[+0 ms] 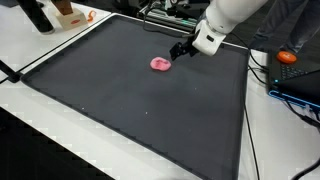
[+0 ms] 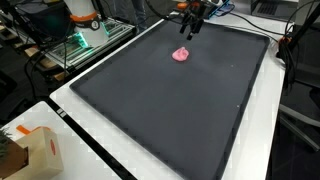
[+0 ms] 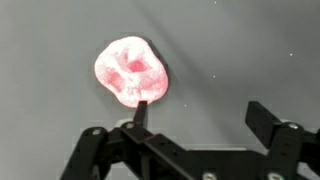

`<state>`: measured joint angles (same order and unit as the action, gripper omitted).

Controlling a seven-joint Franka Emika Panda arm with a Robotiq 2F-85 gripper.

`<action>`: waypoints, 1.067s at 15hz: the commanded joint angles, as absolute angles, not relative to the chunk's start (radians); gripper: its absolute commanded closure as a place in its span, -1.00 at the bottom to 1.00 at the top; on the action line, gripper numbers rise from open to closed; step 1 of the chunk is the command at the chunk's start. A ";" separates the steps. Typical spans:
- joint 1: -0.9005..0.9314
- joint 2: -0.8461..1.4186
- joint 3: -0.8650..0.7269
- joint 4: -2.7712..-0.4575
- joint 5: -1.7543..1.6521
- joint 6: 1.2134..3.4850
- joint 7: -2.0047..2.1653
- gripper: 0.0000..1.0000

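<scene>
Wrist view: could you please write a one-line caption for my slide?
Open gripper beside a pink, lumpy object on a dark grey mat, one fingertip at its lower edge.

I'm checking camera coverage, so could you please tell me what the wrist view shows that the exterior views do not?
Only the wrist view shows up close the crumpled surface of the pink object, with a hollow in its middle, and the gripper with jaws open, one finger close to its edge. Only the exterior views show the whole black mat, the white arm and a cardboard box off the mat. All share the pink object on the mat with the gripper next to it.
</scene>
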<state>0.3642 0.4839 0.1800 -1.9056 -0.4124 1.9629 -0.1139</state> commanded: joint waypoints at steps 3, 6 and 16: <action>0.359 0.516 0.200 -1.888 -0.454 1.941 -0.221 -1.00; 0.359 0.522 0.204 -1.890 -0.457 1.945 -0.260 -1.00; 0.354 0.532 0.203 -1.879 -0.459 1.956 -0.283 -1.00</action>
<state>0.3635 0.5179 0.1951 -1.8962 -0.4398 1.9595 -0.2779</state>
